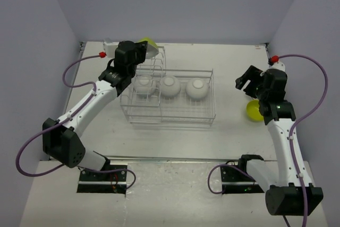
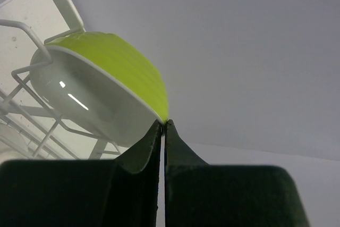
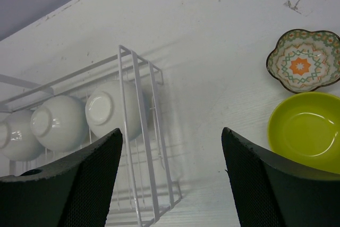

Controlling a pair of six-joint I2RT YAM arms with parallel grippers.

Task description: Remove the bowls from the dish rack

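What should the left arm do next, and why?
Probably lift up and away from the rack. The left gripper is shut on the rim of the lime bowl, and the bowl sits tilted among the rack's tall wires, so raising it first should clear them.

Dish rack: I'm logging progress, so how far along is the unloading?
Done: patterned bowl and one lime bowl sit on the table. In hand: left gripper shut on second lime bowl at the tall end of the dish rack. Left: three white bowls in its basket; right gripper open.
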